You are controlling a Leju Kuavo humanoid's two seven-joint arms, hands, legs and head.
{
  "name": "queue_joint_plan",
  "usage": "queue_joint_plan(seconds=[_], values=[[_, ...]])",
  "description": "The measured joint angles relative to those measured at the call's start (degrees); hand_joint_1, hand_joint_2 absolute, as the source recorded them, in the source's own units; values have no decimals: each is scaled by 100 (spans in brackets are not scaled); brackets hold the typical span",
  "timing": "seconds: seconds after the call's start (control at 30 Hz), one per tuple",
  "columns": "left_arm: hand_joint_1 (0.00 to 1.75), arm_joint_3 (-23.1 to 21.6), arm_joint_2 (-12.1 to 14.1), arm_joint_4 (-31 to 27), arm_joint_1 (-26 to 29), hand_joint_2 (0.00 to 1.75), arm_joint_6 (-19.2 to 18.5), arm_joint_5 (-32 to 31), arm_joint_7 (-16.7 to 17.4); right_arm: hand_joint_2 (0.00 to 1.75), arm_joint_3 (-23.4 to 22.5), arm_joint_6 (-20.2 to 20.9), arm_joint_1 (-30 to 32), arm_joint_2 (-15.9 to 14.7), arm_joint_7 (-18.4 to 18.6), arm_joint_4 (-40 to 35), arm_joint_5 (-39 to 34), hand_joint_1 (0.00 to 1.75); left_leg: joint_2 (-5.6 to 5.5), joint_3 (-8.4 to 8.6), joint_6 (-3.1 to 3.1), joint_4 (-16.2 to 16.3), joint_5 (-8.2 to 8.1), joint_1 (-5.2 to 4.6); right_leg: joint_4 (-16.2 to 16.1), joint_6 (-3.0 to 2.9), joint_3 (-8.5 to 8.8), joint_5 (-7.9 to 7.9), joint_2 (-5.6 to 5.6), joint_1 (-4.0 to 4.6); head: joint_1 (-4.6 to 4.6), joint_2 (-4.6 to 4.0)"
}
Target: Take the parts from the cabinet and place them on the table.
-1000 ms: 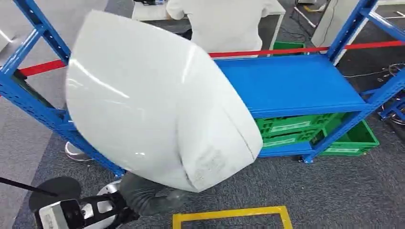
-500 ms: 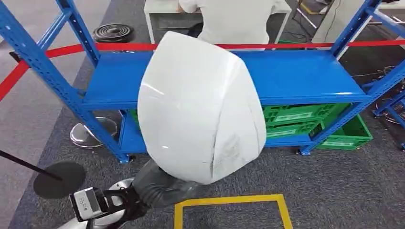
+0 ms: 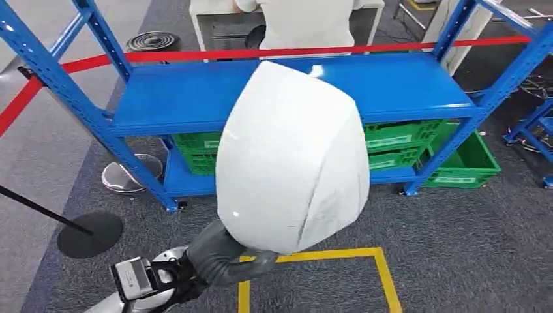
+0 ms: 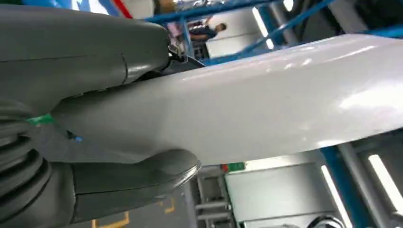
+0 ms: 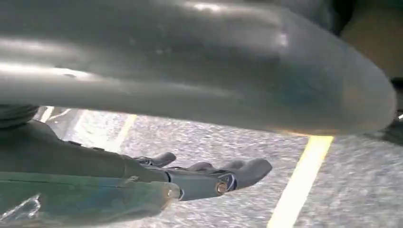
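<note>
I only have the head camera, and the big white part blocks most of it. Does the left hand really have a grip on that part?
Observer: Yes. In the left wrist view the left hand clamps the white part, with the thumb on one face and the rest of the hand on the other.
Operator: And the right hand?
Observer: The right wrist view shows the right hand holding nothing, its fingers stretched out and apart.
Operator: What is it hanging over?
Observer: Grey carpet crossed by a yellow tape line.
</note>
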Motion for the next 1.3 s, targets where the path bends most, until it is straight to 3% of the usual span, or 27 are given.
queue_joint_plan(seconds=[0.03,0.07,0.1,0.17,0.2,0.27,0.3,0.4,0.43,0.47,0.53,0.57,0.63,0.7,0.73,0.77,0.9,0.93,0.97,1.03,1.07,1.1,1.17,1.2,1.23,1.27,1.3], values=[[175,-24,0,17,-11,175,-28,7,0,0,0,-35,-1,-2,123,0,-2,0,0,-93,-7,427,-232,-1,3,0,-95,68,-1,4,0,0],[175,-42,0,35,-21,175,-48,33,0,0,4,-61,0,-4,247,0,0,0,0,-141,-9,763,-306,-2,10,9,-187,137,-2,7,0,0],[175,-59,0,52,-35,175,-74,50,0,0,15,-89,2,-9,366,2,13,0,0,-98,-5,885,-203,-2,14,15,-283,207,-5,8,-2,0],[175,-87,-2,72,-82,175,-107,103,15,0,53,-120,-1,-22,498,7,74,0,0,272,17,552,219,-2,32,33,-475,348,-11,6,0,-2],[175,-107,-7,72,-120,175,-120,116,20,0,83,-127,-7,-28,524,9,90,0,0,591,33,149,332,-1,47,53,-559,413,-9,2,-2,0],[175,-136,-31,72,-193,175,-142,142,42,0,109,-135,-4,-59,522,11,105,0,-3,1272,65,-781,133,-7,118,113,-649,488,-3,35,-9,-2],[175,-142,-42,72,-214,175,-151,168,42,0,129,-131,-4,-68,496,15,107,0,-6,1285,125,-896,33,-13,124,153,-685,573,-3,37,0,0],[175,-155,-50,85,-220,175,-173,216,66,0,164,-94,15,-77,408,24,125,0,3,1146,258,-872,183,-14,53,235,-744,710,4,-3,-11,0],[175,-162,-57,92,-222,175,-179,223,68,0,179,-87,19,-74,384,26,127,0,9,1104,295,-872,247,-10,137,269,-796,496,2,-13,4,0],[175,-166,-61,92,-224,175,-184,223,74,0,192,-72,22,-59,382,26,129,0,13,1032,337,-872,315,-10,423,295,-893,125,3,-16,24,0],[175,-170,-70,96,-224,175,-188,225,77,0,229,-54,13,-44,358,26,131,0,13,859,348,-868,455,-15,1375,341,-1131,-513,3,-27,28,0],[175,-170,-70,105,-224,175,-188,225,87,0,234,-57,8,-39,356,26,131,0,14,773,345,-863,520,-16,1761,353,-1193,-638,3,-28,33,0],[175,-179,-70,116,-223,175,-190,225,94,0,240,-57,0,-39,351,26,131,0,14,607,327,-857,653,-15,1918,358,-1022,-394,2,-33,37,0],[175,-181,-70,116,-223,175,-190,225,92,0,256,-57,-3,-39,351,26,131,0,6,462,288,-855,772,-10,1229,344,-420,-24,3,-41,37,-2],[175,-181,-70,116,-225,175,-190,225,92,0,260,-59,-17,-39,351,26,133,0,-1,420,252,-848,830,-10,619,339,35,-87,10,-48,37,0],[175,-181,-77,116,-231,175,-190,225,92,0,262,-59,-36,-37,349,26,133,0,-2,383,210,-838,869,-36,98,320,383,-327,18,-26,35,-2],[175,-205,-90,118,-237,175,-192,225,96,0,269,-57,-24,-37,349,26,136,0,11,340,84,-880,1075,-26,10,137,219,-248,25,0,20,-2],[175,-216,-83,120,-236,175,-192,227,96,0,271,-54,-26,-33,347,26,136,0,3,283,53,-831,915,-18,0,84,210,-179,-6,-19,11,0],[175,-225,-83,120,-239,175,-192,234,96,0,273,-50,-31,-35,338,26,136,0,2,206,27,-618,549,-22,1,31,124,-103,-8,-19,-9,-2],[175,-240,-81,120,-236,175,-192,243,96,0,275,-46,-28,-35,303,26,146,0,3,2,3,209,-157,-18,7,0,-55,36,-8,-10,-15,-2],[175,-247,-81,125,-235,175,-192,245,96,0,278,-46,-27,-35,292,26,149,0,3,-73,2,593,-312,-20,15,4,-146,97,-9,-3,-20,0],[175,-254,-77,129,-234,175,-192,258,96,0,280,-46,-25,-33,279,26,153,0,3,-83,10,830,-292,-21,23,6,-228,156,-9,5,-20,-2],[175,-264,-74,135,-235,175,-192,275,96,0,284,-44,-20,-22,257,26,155,0,3,168,45,688,108,-25,40,8,-392,271,-14,20,-20,-2],[175,-267,-77,135,-236,175,-192,278,96,0,286,-48,-22,-20,236,26,153,0,3,457,84,315,316,-31,49,15,-472,329,-13,25,-18,-2],[175,-269,-83,135,-242,175,-192,280,96,0,286,-50,-26,-11,201,26,151,0,3,777,123,-134,373,-43,54,29,-522,384,-10,25,-20,-2],[175,-275,-90,133,-258,175,-192,282,96,0,289,-52,-23,-2,172,26,149,0,2,1153,151,-619,247,-67,61,58,-566,427,-7,45,-22,0],[175,-280,-101,133,-282,175,-192,284,96,0,293,-52,-15,-2,139,26,144,0,2,1317,170,-977,148,-67,74,86,-597,480,-9,51,-17,0]])
